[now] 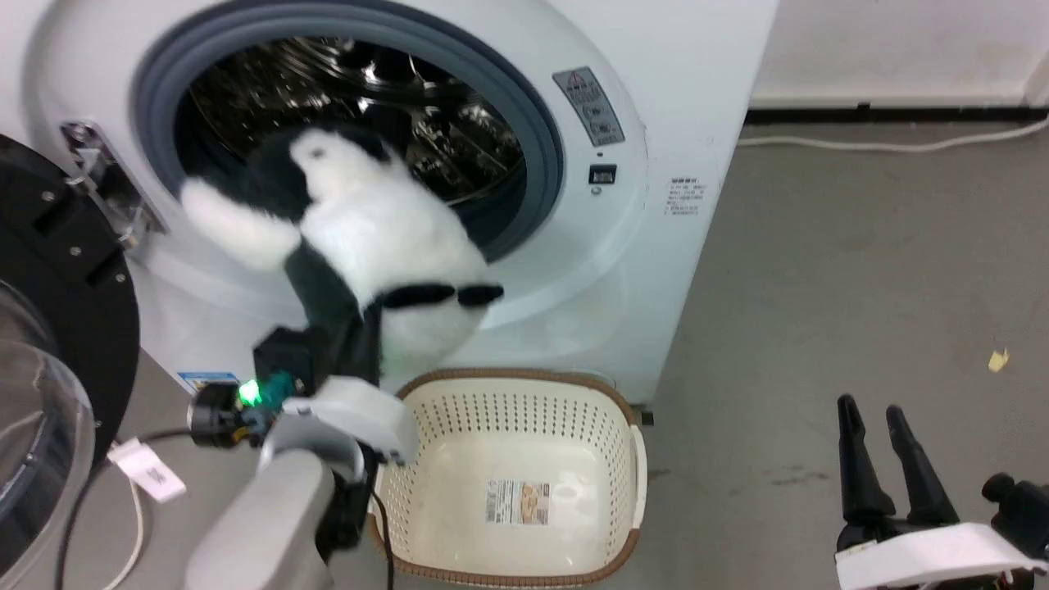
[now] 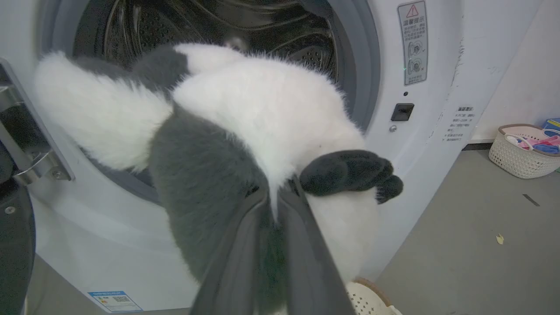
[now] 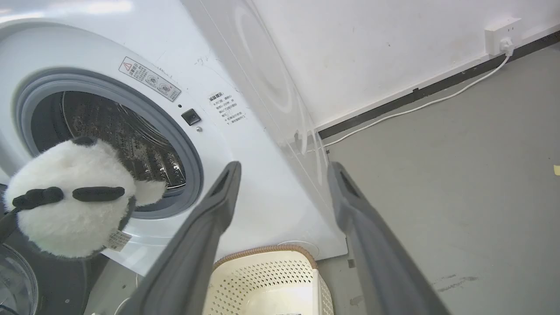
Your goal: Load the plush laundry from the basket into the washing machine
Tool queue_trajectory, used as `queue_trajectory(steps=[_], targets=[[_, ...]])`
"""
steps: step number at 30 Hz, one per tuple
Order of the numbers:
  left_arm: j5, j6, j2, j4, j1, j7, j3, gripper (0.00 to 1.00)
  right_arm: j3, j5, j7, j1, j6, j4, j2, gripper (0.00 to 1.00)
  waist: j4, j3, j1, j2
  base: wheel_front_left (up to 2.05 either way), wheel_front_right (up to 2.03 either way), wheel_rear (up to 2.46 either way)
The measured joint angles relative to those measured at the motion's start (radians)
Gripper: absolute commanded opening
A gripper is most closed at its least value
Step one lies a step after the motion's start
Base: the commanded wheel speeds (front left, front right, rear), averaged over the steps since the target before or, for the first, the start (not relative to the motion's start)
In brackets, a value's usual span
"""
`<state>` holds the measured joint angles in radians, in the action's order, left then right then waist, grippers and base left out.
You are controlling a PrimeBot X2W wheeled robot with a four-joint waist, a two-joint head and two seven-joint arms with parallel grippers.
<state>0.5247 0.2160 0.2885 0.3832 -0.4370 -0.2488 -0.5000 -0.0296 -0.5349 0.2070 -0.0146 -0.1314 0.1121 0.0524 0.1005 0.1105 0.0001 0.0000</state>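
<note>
While left fingers point(image 2: 232, 262) clamp plush laundry point(image 2: 262, 113), washing machine point(image 1: 680, 82) open

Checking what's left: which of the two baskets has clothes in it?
The small basket by the far wall, with pink and blue items inside. The cream basket in front of the washing machine holds just its paper label.

Facing washing machine point(image 3: 262, 144), right end effector point(image 3: 284, 168) gapes

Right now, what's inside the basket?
A paper label lies on the bare bottom of the basket. Its near-left corner is hidden behind the left arm. The plush toy is out, held by the left gripper at the opening of the washing machine.
</note>
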Motion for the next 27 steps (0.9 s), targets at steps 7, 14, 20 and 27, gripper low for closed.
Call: queue_trajectory(steps=[7,14,20,27], targets=[[-0.041,-0.011,0.013,0.052,-0.134,0.000,0.053,0.00,-0.009,0.008,-0.016,0.048,0.000,-0.035,0.000,1.00,-0.021,0.084,0.0001,0.0000,0.00,0.00,0.00],[-0.066,-0.017,0.013,0.102,-0.266,0.000,0.118,0.00,-0.020,0.026,-0.035,0.091,0.000,-0.070,0.000,1.00,-0.040,0.191,0.0001,0.0000,0.00,0.00,0.00],[-0.067,-0.026,0.012,0.166,-0.384,0.000,0.150,0.00,-0.031,0.035,-0.048,0.121,0.000,-0.105,0.000,1.00,-0.055,0.284,0.0002,0.0000,0.00,0.00,0.00],[-0.066,-0.035,0.018,0.227,-0.546,0.006,0.167,0.00,-0.041,0.047,-0.065,0.140,0.000,-0.146,0.000,1.00,-0.067,0.387,0.0002,0.0000,0.00,0.00,0.00]])
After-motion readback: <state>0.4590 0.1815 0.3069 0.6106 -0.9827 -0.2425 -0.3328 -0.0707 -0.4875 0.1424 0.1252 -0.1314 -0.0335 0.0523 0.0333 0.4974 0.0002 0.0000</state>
